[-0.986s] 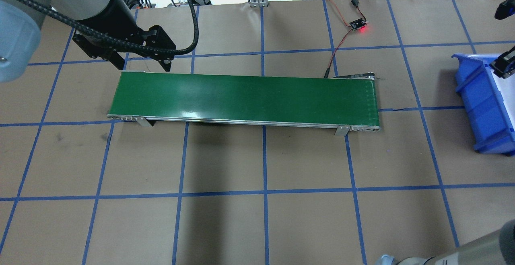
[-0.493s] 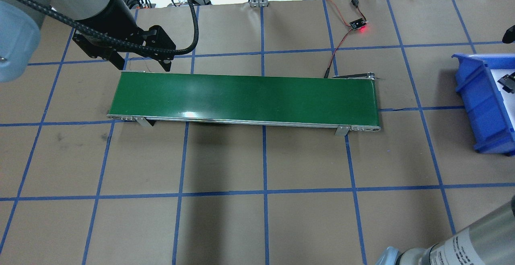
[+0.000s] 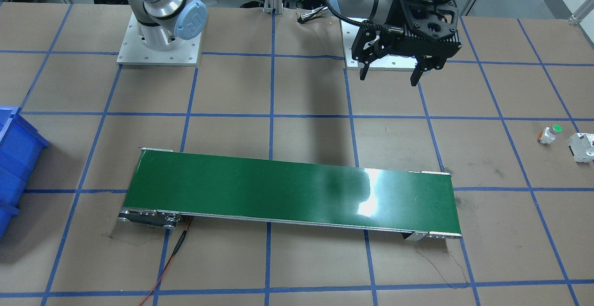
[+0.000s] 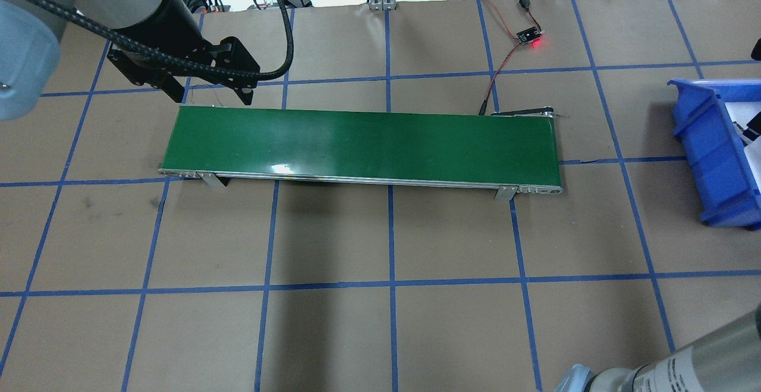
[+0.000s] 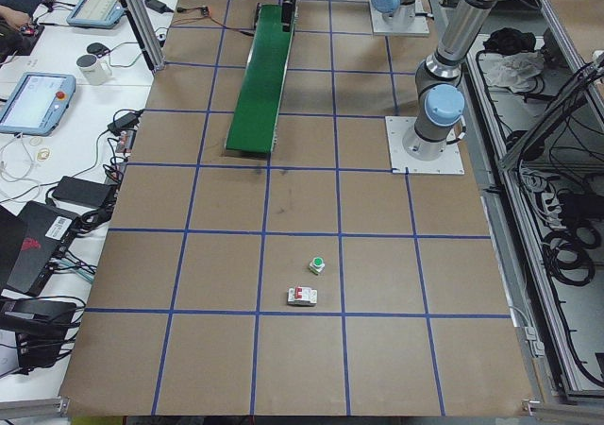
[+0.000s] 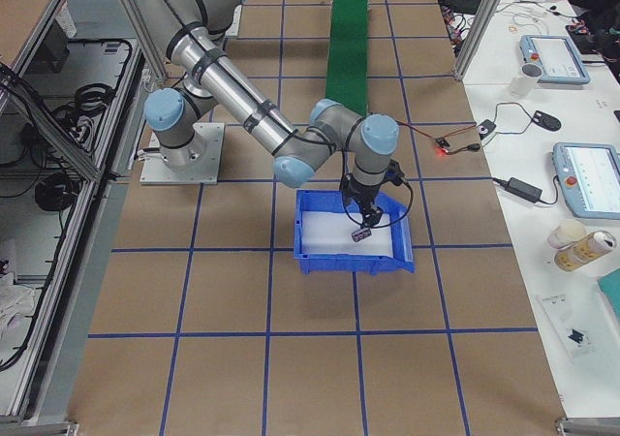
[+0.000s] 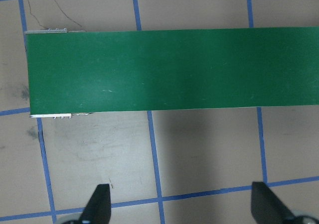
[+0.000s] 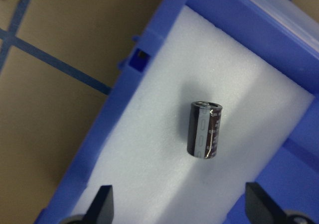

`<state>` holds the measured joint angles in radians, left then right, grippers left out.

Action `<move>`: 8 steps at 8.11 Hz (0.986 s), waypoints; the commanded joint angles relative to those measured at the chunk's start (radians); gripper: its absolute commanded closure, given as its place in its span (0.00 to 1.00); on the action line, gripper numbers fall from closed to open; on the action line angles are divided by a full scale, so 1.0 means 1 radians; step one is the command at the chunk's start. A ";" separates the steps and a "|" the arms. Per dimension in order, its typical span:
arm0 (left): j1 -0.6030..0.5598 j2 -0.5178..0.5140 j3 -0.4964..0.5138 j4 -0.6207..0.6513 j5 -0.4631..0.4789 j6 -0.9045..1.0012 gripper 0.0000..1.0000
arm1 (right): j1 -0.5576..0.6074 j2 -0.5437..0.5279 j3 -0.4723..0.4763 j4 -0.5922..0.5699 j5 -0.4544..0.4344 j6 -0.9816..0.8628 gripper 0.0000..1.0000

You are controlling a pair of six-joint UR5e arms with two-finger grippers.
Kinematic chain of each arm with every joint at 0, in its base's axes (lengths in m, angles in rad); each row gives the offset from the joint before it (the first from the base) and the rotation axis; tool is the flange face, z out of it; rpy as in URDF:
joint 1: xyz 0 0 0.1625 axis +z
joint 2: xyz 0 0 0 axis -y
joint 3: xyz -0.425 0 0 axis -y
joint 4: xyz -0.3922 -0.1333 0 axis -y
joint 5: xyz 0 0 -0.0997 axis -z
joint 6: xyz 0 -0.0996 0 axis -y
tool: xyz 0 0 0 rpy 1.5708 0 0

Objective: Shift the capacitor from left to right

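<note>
The capacitor, a short black cylinder with a pale stripe, lies on the white foam inside the blue bin. My right gripper is open and empty above it, and its fingers do not touch the capacitor. In the exterior right view this gripper hangs over the bin. My left gripper is open and empty above the far left end of the green conveyor belt. It also shows in the front view and the left wrist view.
A small white part with a green cap and a white breaker block sit on the table at the robot's far left. A sensor board with a red light and its wires lie behind the belt's right end.
My right gripper has moved rightward over the blue bin and almost out of the overhead view. The left arm and the belt have not moved.
</note>
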<state>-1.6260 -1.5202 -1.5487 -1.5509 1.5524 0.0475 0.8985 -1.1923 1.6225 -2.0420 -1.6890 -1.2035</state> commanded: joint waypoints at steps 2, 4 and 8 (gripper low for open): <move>0.000 0.000 -0.001 0.000 0.000 0.000 0.00 | 0.121 -0.234 -0.015 0.301 0.085 0.194 0.00; 0.000 0.000 -0.001 0.000 0.000 0.000 0.00 | 0.259 -0.360 -0.016 0.486 0.078 0.460 0.00; 0.000 0.000 -0.001 0.000 0.000 0.000 0.00 | 0.622 -0.458 -0.018 0.594 0.089 0.980 0.00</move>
<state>-1.6260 -1.5202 -1.5493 -1.5508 1.5524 0.0476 1.3410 -1.6244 1.6056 -1.4693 -1.6016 -0.4632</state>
